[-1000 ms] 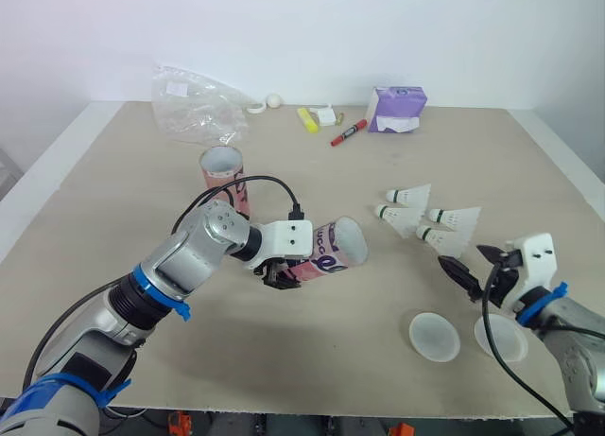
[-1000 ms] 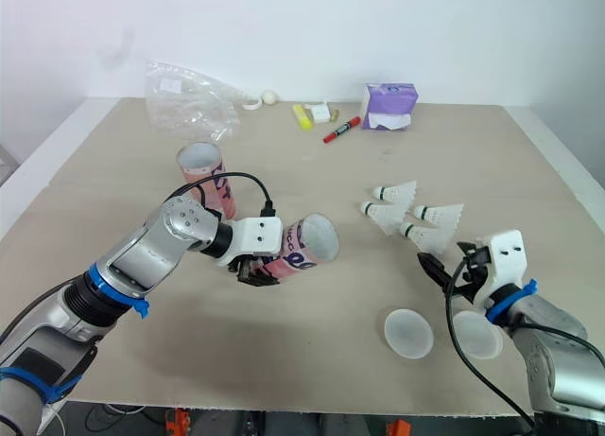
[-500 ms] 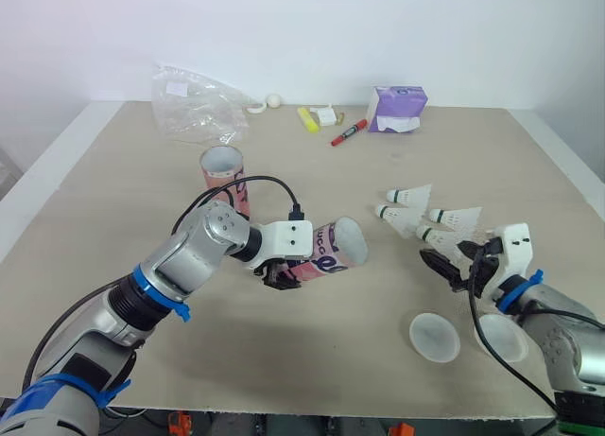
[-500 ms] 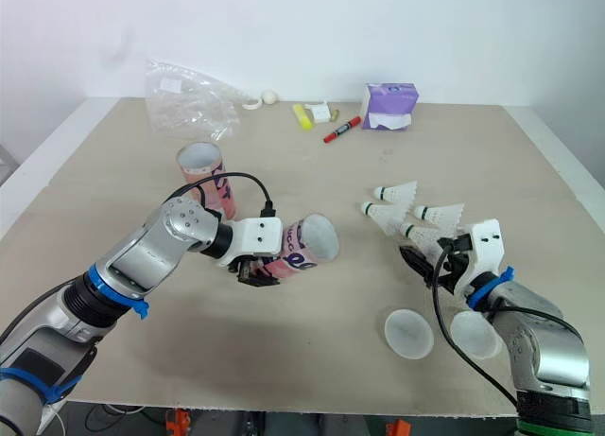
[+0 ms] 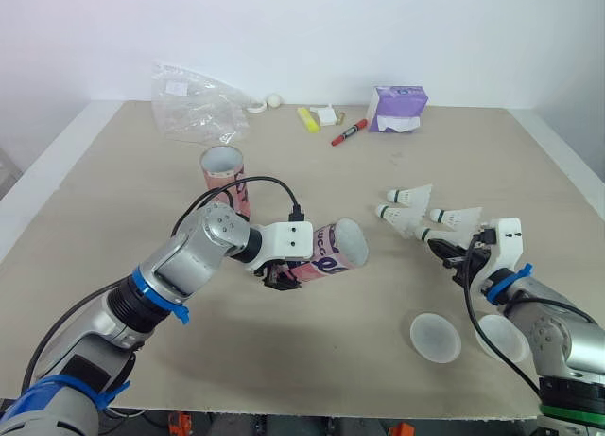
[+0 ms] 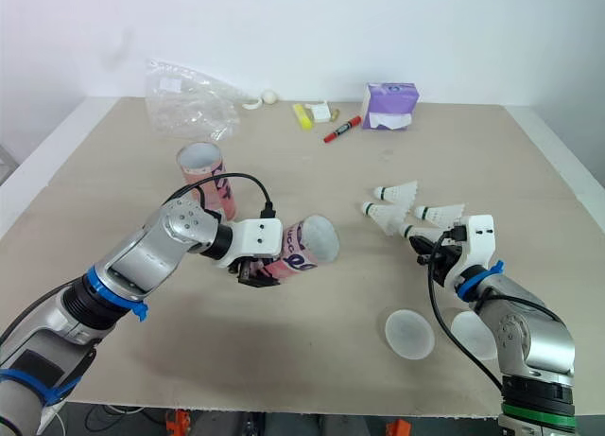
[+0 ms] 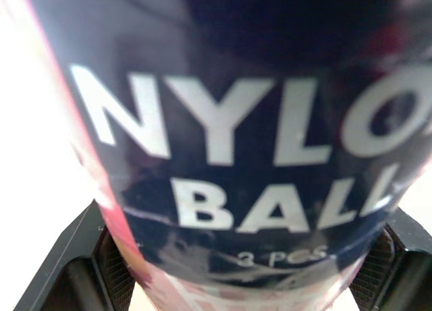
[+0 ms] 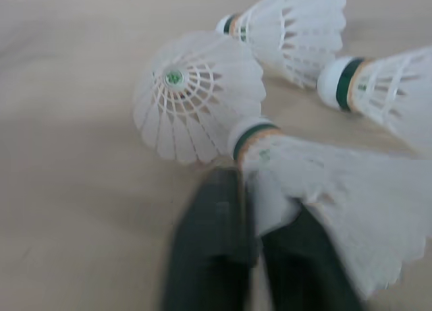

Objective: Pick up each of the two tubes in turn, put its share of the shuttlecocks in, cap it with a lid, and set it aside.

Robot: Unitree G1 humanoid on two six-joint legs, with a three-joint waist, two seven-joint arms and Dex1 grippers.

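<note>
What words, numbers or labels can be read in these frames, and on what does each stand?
"NYLO", cut off at the picture's edge: on the tube held in the left tool.
"BALL": same tube, the line below.
"3 PCS": same tube, small print beneath that.
Large letters on that tube's pink side, head views: not readable.
Upright tube, white label on the plastic bag, purple box: any print too small to read.

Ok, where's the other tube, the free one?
Head view, robot's left: the free tube stands upright just behind the held tube, in front of the plastic bag.
</note>
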